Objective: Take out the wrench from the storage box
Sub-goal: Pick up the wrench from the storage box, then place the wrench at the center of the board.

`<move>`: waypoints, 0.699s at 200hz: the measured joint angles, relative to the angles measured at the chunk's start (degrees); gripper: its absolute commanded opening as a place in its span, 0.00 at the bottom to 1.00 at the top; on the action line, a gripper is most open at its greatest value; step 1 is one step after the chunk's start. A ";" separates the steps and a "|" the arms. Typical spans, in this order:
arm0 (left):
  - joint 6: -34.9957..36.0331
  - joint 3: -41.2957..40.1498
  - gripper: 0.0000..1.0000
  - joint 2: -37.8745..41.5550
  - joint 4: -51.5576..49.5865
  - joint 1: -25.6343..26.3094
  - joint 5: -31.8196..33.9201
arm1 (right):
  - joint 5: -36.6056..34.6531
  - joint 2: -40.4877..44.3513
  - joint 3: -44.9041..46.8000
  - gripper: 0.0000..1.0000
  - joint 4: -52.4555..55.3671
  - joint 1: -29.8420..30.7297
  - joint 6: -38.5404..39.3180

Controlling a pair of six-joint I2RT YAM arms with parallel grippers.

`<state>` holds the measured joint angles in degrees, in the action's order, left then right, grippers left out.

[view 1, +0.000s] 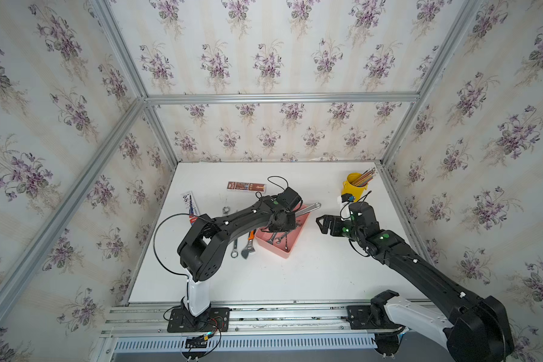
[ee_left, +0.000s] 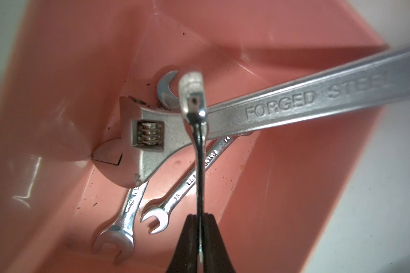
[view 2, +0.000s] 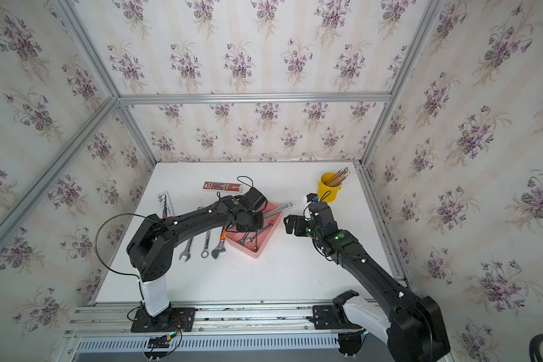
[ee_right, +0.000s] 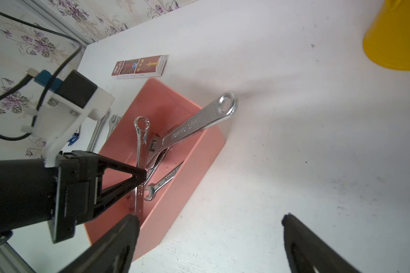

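The left pincer [ee_left: 200,221] pinches a slim wrench [ee_left: 200,165] in the storage box [ee_left: 57,71] beside a leaning adjustable wrench [ee_left: 317,99]; the right pincer [ee_right: 207,218] is spread.

Cream striped wallpaper [view 1: 268,37] printed with sprays of purple violets covers the back wall and both side walls in both top views. Silver aluminium frame bars [view 1: 279,97] run along the corners and across the back. The white bench [view 1: 311,275] is matte, lightly scuffed and evenly lit. Along its front edge lie aluminium rails [view 1: 295,315] and a grey slotted duct [view 1: 264,344].
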<state>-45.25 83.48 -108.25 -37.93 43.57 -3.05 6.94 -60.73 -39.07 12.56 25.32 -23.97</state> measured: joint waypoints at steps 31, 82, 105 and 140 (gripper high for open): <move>2.99 2.62 0.00 3.13 -3.17 -0.68 0.00 | 0.00 -0.28 -0.04 0.98 -0.07 0.00 0.13; 11.17 5.46 0.00 9.49 -10.36 -5.49 0.24 | 0.68 -1.49 -0.63 0.98 -0.83 0.00 0.17; 17.09 4.35 0.00 13.20 -13.33 -10.45 0.02 | 1.79 -1.77 -0.66 0.98 -1.66 0.00 0.20; 25.79 1.09 0.00 16.63 -16.79 -18.56 -2.08 | 3.26 -2.51 -0.68 0.98 -3.91 0.15 0.17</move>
<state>-19.46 84.58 -91.61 -54.72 25.02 -5.13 10.20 -63.24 -39.75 8.64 25.47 -23.79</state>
